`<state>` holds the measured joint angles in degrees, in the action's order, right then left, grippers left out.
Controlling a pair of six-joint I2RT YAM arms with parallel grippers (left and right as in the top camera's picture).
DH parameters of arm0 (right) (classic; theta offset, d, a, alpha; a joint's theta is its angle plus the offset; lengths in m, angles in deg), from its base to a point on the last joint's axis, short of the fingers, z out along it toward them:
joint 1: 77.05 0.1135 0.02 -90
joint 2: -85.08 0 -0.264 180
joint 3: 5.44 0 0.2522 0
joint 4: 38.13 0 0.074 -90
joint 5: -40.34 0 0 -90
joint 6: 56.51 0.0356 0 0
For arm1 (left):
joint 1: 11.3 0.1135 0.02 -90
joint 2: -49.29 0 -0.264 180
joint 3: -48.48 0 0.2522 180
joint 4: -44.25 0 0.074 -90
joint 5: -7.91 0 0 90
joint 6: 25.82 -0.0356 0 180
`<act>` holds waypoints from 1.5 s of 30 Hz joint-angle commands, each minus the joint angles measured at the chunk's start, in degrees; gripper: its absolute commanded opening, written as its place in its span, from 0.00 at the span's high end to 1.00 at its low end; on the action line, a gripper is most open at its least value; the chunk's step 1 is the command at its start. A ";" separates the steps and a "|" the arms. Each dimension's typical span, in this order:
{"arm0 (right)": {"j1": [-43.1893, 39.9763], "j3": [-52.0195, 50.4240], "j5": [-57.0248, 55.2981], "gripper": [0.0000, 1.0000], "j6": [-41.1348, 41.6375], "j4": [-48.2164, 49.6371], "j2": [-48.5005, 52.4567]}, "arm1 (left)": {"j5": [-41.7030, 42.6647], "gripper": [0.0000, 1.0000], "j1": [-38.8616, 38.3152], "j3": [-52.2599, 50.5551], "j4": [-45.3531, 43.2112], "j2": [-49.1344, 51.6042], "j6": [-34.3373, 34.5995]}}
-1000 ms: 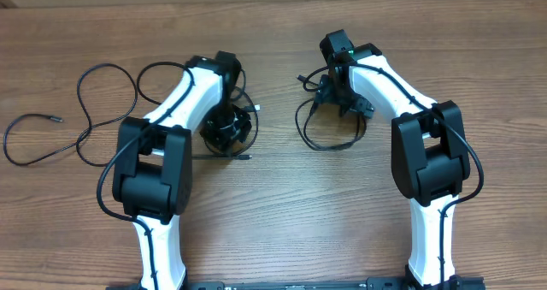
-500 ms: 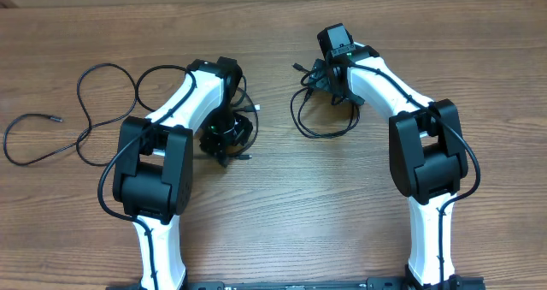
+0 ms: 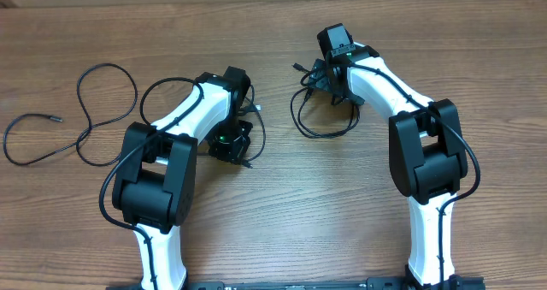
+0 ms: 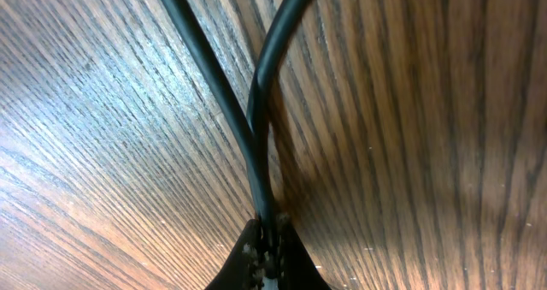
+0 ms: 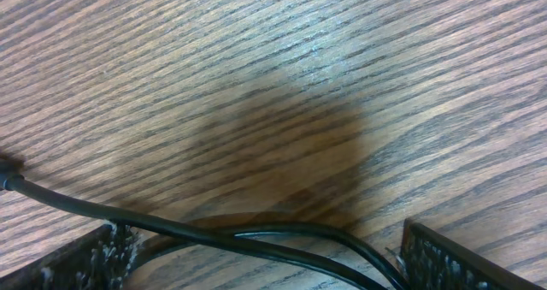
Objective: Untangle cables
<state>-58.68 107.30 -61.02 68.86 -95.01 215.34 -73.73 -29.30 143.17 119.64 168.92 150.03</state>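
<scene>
A long thin black cable (image 3: 85, 119) winds loosely at the far left of the table. A second cable (image 3: 255, 134) is bunched in small loops under my left gripper (image 3: 229, 141). In the left wrist view the left gripper (image 4: 267, 249) is shut on two crossing black strands (image 4: 248, 110), right at the tabletop. A third cable (image 3: 320, 129) forms a loop below my right gripper (image 3: 327, 80). In the right wrist view the right gripper (image 5: 269, 254) is open, and two black strands (image 5: 256, 237) lie on the wood between its fingers.
The brown wooden table (image 3: 282, 213) carries both white arms, each with thicker black wires along it. A silver plug end (image 3: 56, 119) lies at the far left. The table's back edge (image 3: 273, 1) runs just beyond the right gripper.
The right gripper moved toward the back edge and its cable loop shifted with it, then held still. The left wrist swung to the right and the gripper moved slightly nearer with its cable.
</scene>
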 commanded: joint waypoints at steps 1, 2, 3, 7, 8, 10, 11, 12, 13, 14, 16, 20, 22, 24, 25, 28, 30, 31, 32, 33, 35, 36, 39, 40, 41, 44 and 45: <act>0.02 -0.50 -0.09 0.00 0.22 0.24 1.14 | -2.97 0.96 1.42 -2.58 -0.39 3.48 -3.15; 0.02 -0.50 -0.09 0.00 0.22 0.24 1.14 | -2.97 0.96 2.08 -2.12 -0.39 3.45 -6.64; 0.02 -0.50 -0.09 0.00 0.22 0.22 1.14 | -2.97 0.96 2.80 -1.44 -0.37 3.45 -11.15; 0.02 -0.50 -0.09 0.00 0.22 0.24 1.14 | -4.11 0.96 6.45 3.93 -0.24 3.45 -33.86; 0.02 -0.50 -0.09 0.00 0.22 0.22 1.14 | -4.52 0.96 6.93 4.94 -0.15 3.45 -37.00; 0.02 -0.50 -0.09 0.00 0.22 0.22 1.14 | -4.96 0.96 8.20 8.00 -0.02 3.45 -47.89; 0.02 -0.50 -0.09 0.00 0.22 0.24 1.14 | -4.94 0.96 8.70 9.33 0.33 3.45 -52.06; 0.02 -0.50 -0.09 0.00 0.22 0.22 1.14 | -5.01 0.96 9.05 10.64 1.27 3.45 -54.82; 0.02 -0.50 -0.09 0.00 0.22 0.24 1.14 | -5.22 0.96 9.33 11.65 2.10 3.45 -56.43; 0.02 -0.50 -0.09 0.00 0.22 0.22 1.14 | -5.49 0.96 9.51 12.57 2.99 3.45 -57.31; 0.02 -0.50 -0.09 0.00 0.22 0.24 1.14 | -5.62 0.96 9.79 14.91 5.18 3.45 -57.57; 0.02 -0.50 -0.09 0.00 0.22 0.22 1.14 | -5.22 0.96 9.64 21.11 9.40 3.45 -57.55; 0.02 -0.50 -0.09 0.00 0.22 0.24 1.14 | -3.52 0.96 9.22 23.58 10.16 3.45 -57.59; 0.02 -0.50 -0.09 0.00 0.22 0.24 1.14 | -0.94 0.96 8.37 25.40 9.60 3.45 -59.58; 0.02 -0.50 -0.09 0.00 0.22 0.24 1.14 | -0.81 0.96 7.89 25.77 8.72 3.45 -61.31; 0.02 -0.50 -0.09 0.00 0.22 0.22 1.14 | -0.87 0.96 5.75 25.70 6.08 3.54 -66.95; 0.02 -0.50 -0.09 0.00 0.22 0.24 1.14 | -0.98 0.95 4.42 25.66 5.57 3.61 -68.32; 0.02 -0.50 -0.09 0.00 0.22 0.22 1.14 | -1.57 0.90 3.43 25.66 5.07 3.65 -68.35; 0.02 -0.50 -0.09 0.00 0.22 0.24 1.14 | -2.69 0.88 2.69 25.64 4.37 3.69 -68.32; 0.02 -0.50 -0.09 0.00 0.22 0.24 1.14 | -3.89 0.85 2.10 25.64 3.76 3.69 -68.30; 0.02 -0.50 -0.09 0.00 0.22 0.22 1.14 | -8.09 0.82 0.59 25.62 1.44 3.82 -68.30; 0.02 -0.50 -0.09 0.00 0.22 0.22 1.14 | -8.59 0.79 0.26 25.62 0.98 3.85 -68.28; 0.02 -0.50 -0.09 0.00 0.22 0.24 1.14 | -8.85 0.78 -0.31 25.62 0.96 3.85 -69.09; 0.02 -0.50 -0.09 0.00 0.22 0.22 1.14 | -9.03 0.78 -0.33 25.62 1.31 3.85 -69.75; 0.02 -0.50 -0.09 0.00 0.22 0.24 1.14 | -9.03 0.78 -0.33 25.59 1.88 3.85 -70.40; 0.02 -0.50 -0.09 0.00 0.22 0.22 1.14 | -8.48 0.81 -0.24 25.59 4.70 3.85 -70.40; 0.02 -0.50 -0.09 0.00 0.22 0.22 1.14 | -7.41 0.84 -0.24 25.59 6.14 3.85 -70.40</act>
<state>-58.68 107.30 -61.06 68.86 -94.99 215.34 -81.25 -29.69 167.84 123.42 172.12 81.50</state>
